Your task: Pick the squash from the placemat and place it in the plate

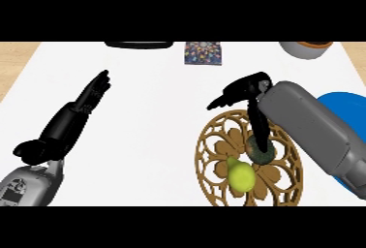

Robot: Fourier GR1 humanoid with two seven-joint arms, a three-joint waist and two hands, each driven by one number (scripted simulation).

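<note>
Squash (241, 175) is looking yellow-green and pear-shaped, lying on the wooden cutout placemat (214, 145); right hand (239, 92) is hanging over the avocado with curled, empty fingers, left hand (89, 97) is resting flat, no readable labels.

Forearm (314, 131) hides plate (350, 104) partly

A dark green avocado (262, 151) lies on the wooden cutout placemat. At the far edge of the white worktop sit a patterned card (204, 53), a grey bowl (306, 49) and a black object (139, 44).
</note>
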